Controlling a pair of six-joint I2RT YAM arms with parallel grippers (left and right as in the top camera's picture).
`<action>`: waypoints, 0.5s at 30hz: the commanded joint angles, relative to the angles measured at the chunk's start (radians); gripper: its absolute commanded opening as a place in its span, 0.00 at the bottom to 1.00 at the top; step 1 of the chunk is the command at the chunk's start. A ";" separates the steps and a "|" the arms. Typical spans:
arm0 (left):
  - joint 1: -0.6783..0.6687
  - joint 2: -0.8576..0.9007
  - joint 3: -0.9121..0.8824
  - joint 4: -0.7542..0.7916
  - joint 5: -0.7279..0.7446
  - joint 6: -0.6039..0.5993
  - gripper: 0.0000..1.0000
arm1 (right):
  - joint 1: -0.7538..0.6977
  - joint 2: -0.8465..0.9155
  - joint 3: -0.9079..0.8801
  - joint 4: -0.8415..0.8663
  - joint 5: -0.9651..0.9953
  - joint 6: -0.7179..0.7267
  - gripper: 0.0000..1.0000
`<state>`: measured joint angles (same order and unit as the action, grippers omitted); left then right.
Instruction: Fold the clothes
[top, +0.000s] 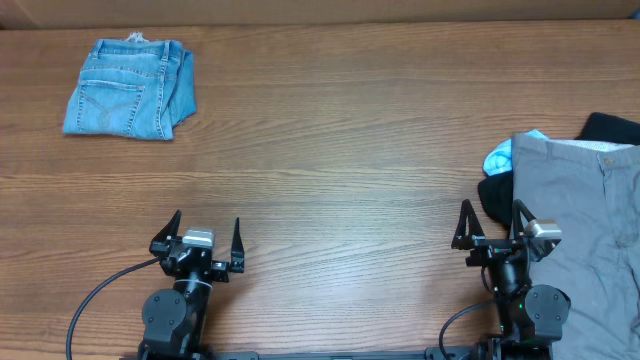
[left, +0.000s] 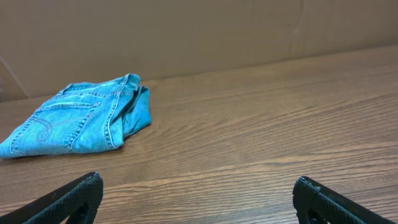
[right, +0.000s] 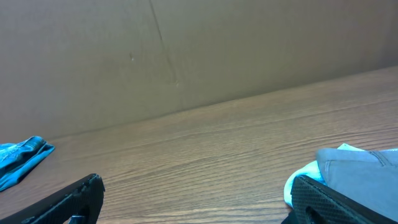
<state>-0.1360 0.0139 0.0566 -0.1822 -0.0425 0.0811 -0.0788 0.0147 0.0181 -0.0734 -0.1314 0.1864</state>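
Both pairs of black fingers are sitting closest to the lens, and each pair is standing spread as wide as it goes, gripping nothing. On the left gripper (top: 207, 218) the fingers (left: 74, 196) are hanging well above the bare wooden table (top: 330, 150), and a small folded blue denim pair (top: 130, 90) is lying well ahead of them and off to their left, near the cardboard wall (left: 186, 31). On the right gripper (top: 491, 206) the right-hand finger is sitting at the edge of the grey-green shorts (top: 585, 210), which are spreading out flat to that finger's right with the waistband pointing away from the arm. A light blue garment (top: 500, 157) is peeking out from under the shorts just ahead of those fingers, and a black garment (top: 612, 127) is showing beneath the pile, both beyond the shorts and beside the blue piece.
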 joint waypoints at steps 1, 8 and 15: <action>-0.003 -0.008 -0.007 0.008 -0.010 -0.010 1.00 | -0.001 -0.012 -0.010 0.005 -0.004 -0.001 1.00; -0.003 -0.008 -0.007 0.008 -0.010 -0.010 1.00 | -0.001 -0.012 -0.010 0.005 -0.004 -0.001 1.00; -0.003 -0.008 -0.007 0.008 -0.010 -0.010 1.00 | -0.001 -0.012 -0.010 0.005 -0.004 0.000 1.00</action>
<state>-0.1360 0.0139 0.0566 -0.1822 -0.0425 0.0811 -0.0788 0.0147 0.0181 -0.0738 -0.1310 0.1860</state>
